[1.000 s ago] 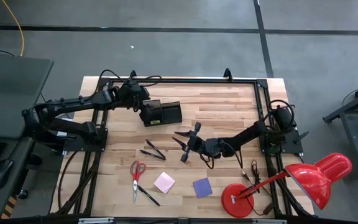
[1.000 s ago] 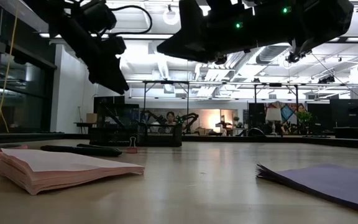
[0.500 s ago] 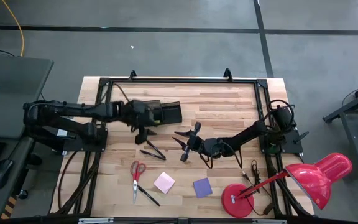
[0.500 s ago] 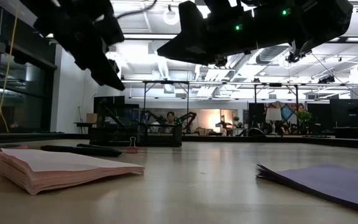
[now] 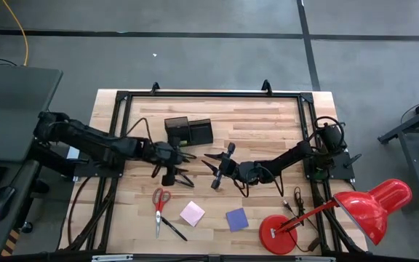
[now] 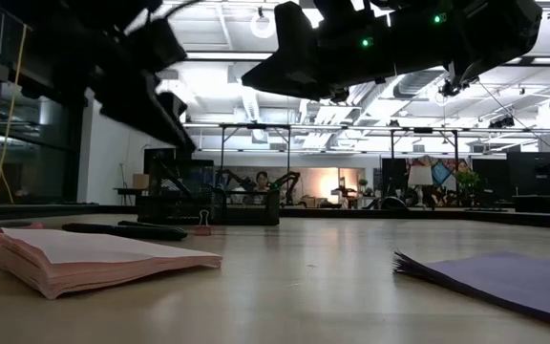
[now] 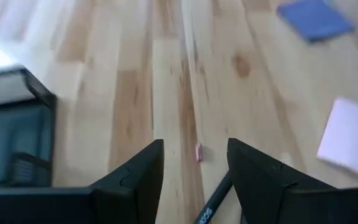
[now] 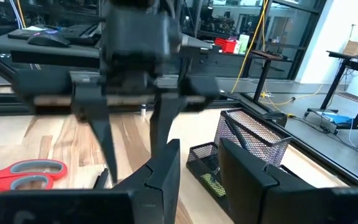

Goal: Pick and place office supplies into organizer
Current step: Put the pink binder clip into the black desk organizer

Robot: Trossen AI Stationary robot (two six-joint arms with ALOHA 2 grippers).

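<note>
Left tool [image 5: 167, 173] fingers apart, nothing held, above black pens [image 5: 180, 176] on table [image 5: 268, 131]; pens light, stiff, slick, likely roll: pinch mid-barrel; right tool [image 5: 217, 169] part-open, empty

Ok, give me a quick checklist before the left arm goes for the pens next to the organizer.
1. left gripper over the black pens: ok.
2. Left jaws apart with a pen in the gap: ok.
3. Pen already gripped: cannot tell.
4. organizer standing unblocked behind the gripper: ok.
5. right gripper close beside the pens, nothing seen in it; enough room to lift: cannot tell.
6. scissors, pink pad, purple pad out of the path: ok.
</note>
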